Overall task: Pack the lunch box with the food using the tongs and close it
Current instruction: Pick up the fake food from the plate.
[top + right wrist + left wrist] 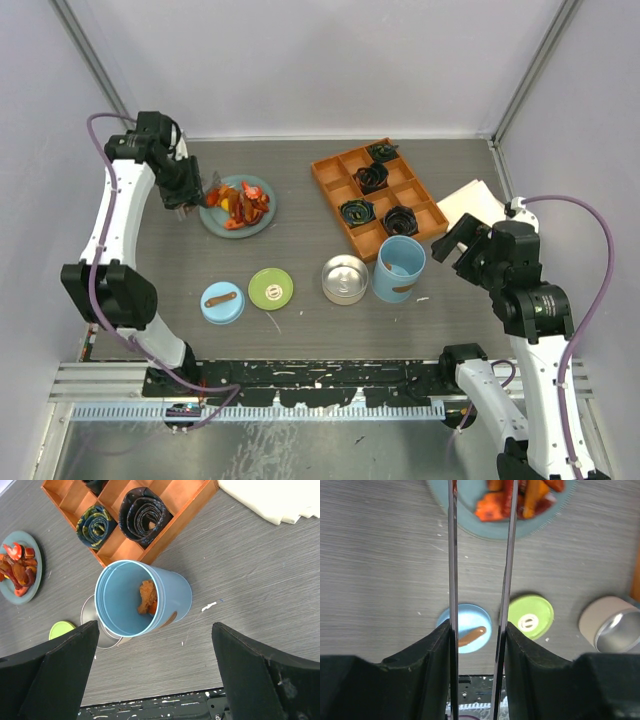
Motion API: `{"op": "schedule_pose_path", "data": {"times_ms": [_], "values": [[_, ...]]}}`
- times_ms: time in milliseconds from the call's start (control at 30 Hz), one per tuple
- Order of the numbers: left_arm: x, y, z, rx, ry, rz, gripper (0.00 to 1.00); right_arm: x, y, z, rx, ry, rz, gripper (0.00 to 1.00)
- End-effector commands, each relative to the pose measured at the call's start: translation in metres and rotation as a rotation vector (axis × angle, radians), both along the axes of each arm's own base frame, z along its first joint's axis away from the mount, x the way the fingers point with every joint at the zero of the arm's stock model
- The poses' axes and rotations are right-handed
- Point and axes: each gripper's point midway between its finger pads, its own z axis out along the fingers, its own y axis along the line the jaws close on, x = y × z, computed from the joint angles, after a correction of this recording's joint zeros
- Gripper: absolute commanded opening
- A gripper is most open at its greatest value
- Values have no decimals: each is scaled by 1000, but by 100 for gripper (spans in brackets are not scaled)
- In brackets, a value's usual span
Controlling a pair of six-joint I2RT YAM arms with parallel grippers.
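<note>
The left hand (pixel 477 637) is clamped on the tongs (pixel 453 555), their arms pressed partway together and reaching over the food (pixel 238 203) on the teal plate (pixel 262 224) at the far left. The tips leave the wrist view, so whether they hold a chunk is unclear. A weak pinch could drop a piece on the table (pixel 300 250) on the carry right to the light-blue cylinder (pixel 400 268), where the right hand (pixel 462 245) hangs wide open.

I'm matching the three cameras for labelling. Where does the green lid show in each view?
Top view: green lid, front centre, left of the steel tin.
Left wrist: right of centre, steel tin at its right.
Right wrist: lower left, only partly visible, beside the steel tin.
Shared landmark: the steel tin.
</note>
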Motion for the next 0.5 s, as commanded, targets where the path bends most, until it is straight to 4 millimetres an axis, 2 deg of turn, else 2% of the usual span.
{"op": "schedule_pose_path", "data": {"times_ms": [0, 133, 300, 467], "values": [[30, 27, -4, 123, -33, 6, 42, 11, 1, 22, -3, -79, 13, 100], [44, 34, -20, 160, 12, 9, 41, 13, 2, 20, -3, -71, 21, 100], [59, 35, -25, 172, 5, 4, 42, 14, 2, 15, -10, -61, 21, 100], [60, 41, -35, 205, 39, -9, 42, 17, 3, 10, -8, -50, 28, 100]]}}
